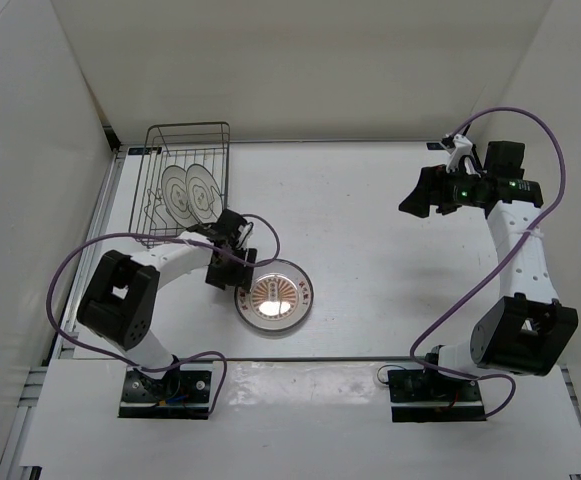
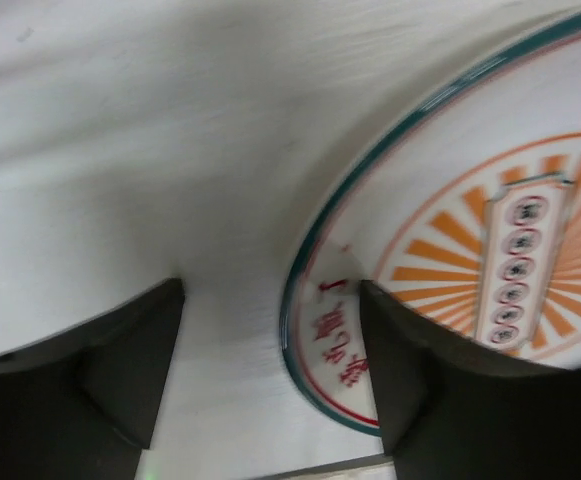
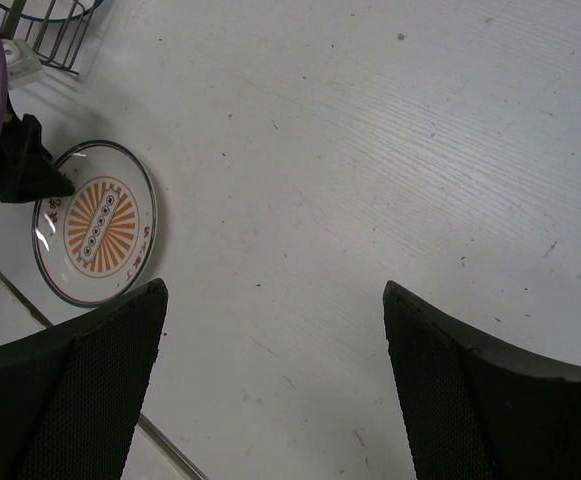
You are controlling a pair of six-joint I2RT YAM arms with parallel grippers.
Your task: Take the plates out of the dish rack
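The orange plate (image 1: 275, 293) lay flat on the worktop (image 1: 370, 250), near-right of the dish rack (image 1: 190, 126), which held two white plates (image 1: 190, 190). The left hand (image 2: 270, 300) gaped at the orange plate's left rim. The right hand (image 3: 275, 295) hung apart, empty.

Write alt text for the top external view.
An orange sunburst plate lies flat on the white table, with the left hand open at its left edge. Two white plates stand in the wire dish rack behind it. The right hand hovers over the table at far right.
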